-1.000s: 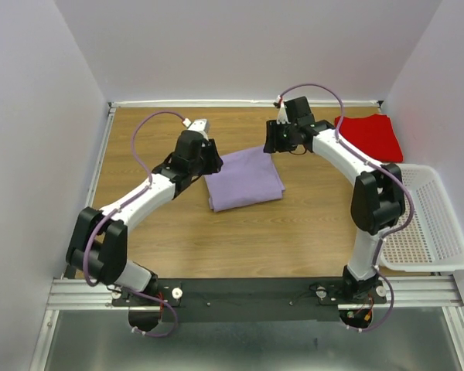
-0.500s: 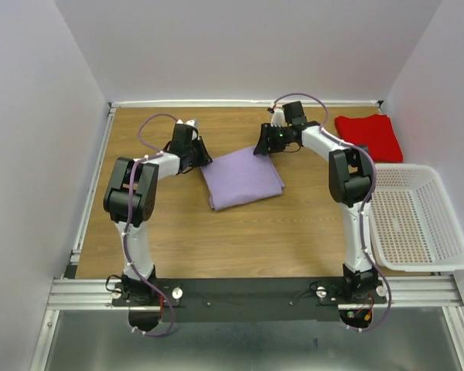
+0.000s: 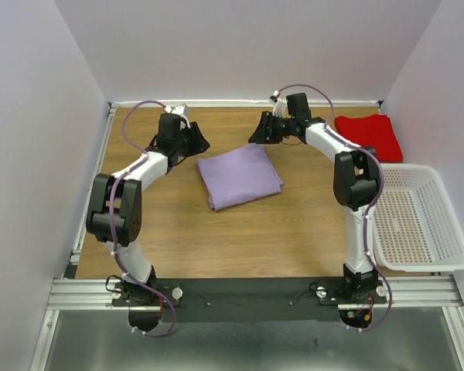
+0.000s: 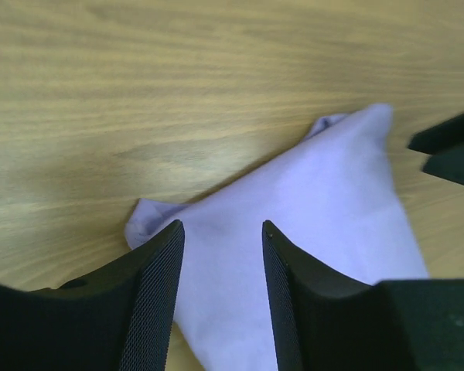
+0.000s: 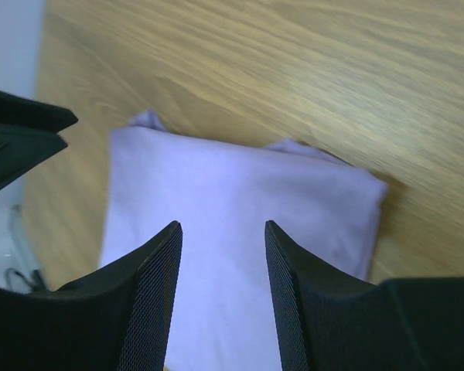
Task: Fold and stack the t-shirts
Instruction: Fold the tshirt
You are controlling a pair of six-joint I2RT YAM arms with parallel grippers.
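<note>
The folded lavender t-shirt (image 3: 240,175) looks light and limp, likely to sag; pinch all layers at its far corners. Both the left gripper (image 4: 220,229) and right gripper (image 5: 222,228) hang spread, empty.

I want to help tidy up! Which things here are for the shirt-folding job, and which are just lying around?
For the job:
- the purple t-shirt, folded in the middle of the table
- the red t-shirt, folded in the far right corner

Just lying about:
- the white basket at the table's right edge
</note>
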